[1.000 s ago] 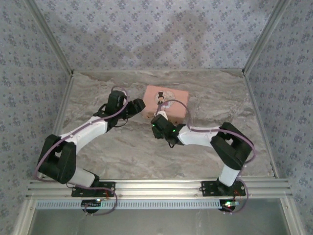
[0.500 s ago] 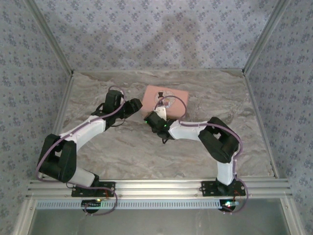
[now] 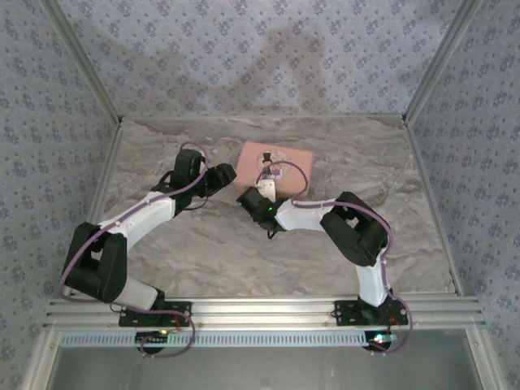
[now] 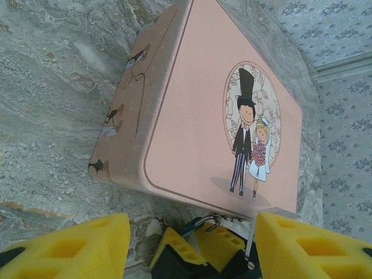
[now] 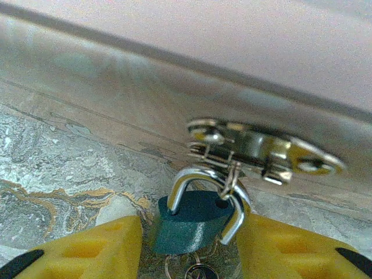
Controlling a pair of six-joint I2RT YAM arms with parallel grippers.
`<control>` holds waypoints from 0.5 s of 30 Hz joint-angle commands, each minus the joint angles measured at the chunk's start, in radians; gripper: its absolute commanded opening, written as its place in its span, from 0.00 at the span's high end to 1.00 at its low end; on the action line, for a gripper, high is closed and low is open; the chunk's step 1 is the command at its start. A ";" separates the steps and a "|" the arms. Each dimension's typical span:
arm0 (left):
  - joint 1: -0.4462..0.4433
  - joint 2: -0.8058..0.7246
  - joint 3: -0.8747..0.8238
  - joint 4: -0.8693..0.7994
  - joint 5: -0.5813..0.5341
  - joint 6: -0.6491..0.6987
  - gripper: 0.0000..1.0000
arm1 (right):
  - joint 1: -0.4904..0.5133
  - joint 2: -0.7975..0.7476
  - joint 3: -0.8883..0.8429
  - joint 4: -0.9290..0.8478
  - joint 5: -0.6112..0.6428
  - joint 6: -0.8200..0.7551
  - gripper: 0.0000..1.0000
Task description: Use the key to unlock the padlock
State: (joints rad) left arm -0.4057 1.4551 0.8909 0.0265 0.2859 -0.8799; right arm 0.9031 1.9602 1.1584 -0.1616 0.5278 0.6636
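Now, starting on our left, the left gripper (image 4: 187,244) hovers with its yellow fingers spread wide and nothing clamped. Ahead of its tips lies the pink rectangular tin with a cartoon couple on the lid (image 4: 197,104). Moving right, the right gripper (image 5: 189,250) sits low over the grey marbled table (image 5: 52,151) at the tin's near wall. The small teal metal padlock (image 5: 190,225) hangs right between its two yellow fingers, its silver shackle looped through the shiny metal hasp (image 5: 256,145) just ahead of the tips. The fingers stand so close on either side of the lock body that we cannot tell whether they press it or merely flank it. Under the body, towards the palm, a thin wire ring with a dark bit of metal peeks in; we take that for the key (image 5: 200,271), though it is cropped. We judge the step in hand to be securing the padlock. Next we would need the body held steady, then the open shackle unhooked from the hasp.
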 commanded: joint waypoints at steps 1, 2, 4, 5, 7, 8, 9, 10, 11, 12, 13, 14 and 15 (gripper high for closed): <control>0.008 -0.017 -0.017 0.019 0.022 -0.002 0.42 | -0.003 0.031 0.026 -0.029 0.016 0.027 0.54; 0.008 -0.016 -0.018 0.022 0.023 -0.004 0.42 | -0.003 0.035 0.026 -0.026 0.014 0.022 0.56; 0.010 -0.013 -0.022 0.027 0.027 -0.007 0.42 | -0.004 0.040 0.026 -0.025 0.009 0.017 0.60; 0.010 -0.011 -0.023 0.028 0.028 -0.008 0.42 | -0.005 0.040 0.026 -0.022 0.006 0.017 0.62; 0.012 -0.011 -0.026 0.030 0.031 -0.008 0.42 | -0.004 0.038 0.026 -0.013 -0.001 0.012 0.68; 0.013 -0.012 -0.027 0.030 0.031 -0.008 0.42 | -0.004 0.036 0.026 -0.010 -0.005 0.010 0.69; 0.013 -0.011 -0.028 0.032 0.031 -0.009 0.42 | -0.003 0.034 0.024 -0.005 -0.007 0.006 0.71; 0.014 -0.012 -0.029 0.033 0.033 -0.008 0.43 | -0.003 0.031 0.019 0.001 -0.010 0.003 0.72; 0.015 -0.010 -0.029 0.035 0.033 -0.009 0.43 | -0.002 0.029 0.012 0.008 -0.015 -0.003 0.74; 0.016 -0.010 -0.029 0.035 0.034 -0.007 0.43 | -0.001 0.027 0.004 0.018 -0.019 -0.008 0.75; 0.017 -0.008 -0.029 0.035 0.034 -0.007 0.43 | -0.001 0.026 -0.003 0.021 -0.022 -0.010 0.77; 0.017 -0.006 -0.030 0.035 0.035 -0.009 0.43 | -0.001 0.025 -0.010 0.026 -0.026 -0.015 0.78; 0.019 -0.007 -0.031 0.036 0.038 -0.009 0.43 | -0.001 0.022 -0.017 0.036 -0.032 -0.023 0.80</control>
State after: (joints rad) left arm -0.3935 1.4551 0.8692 0.0479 0.3031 -0.8833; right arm 0.9016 1.9785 1.1637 -0.1413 0.5091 0.6605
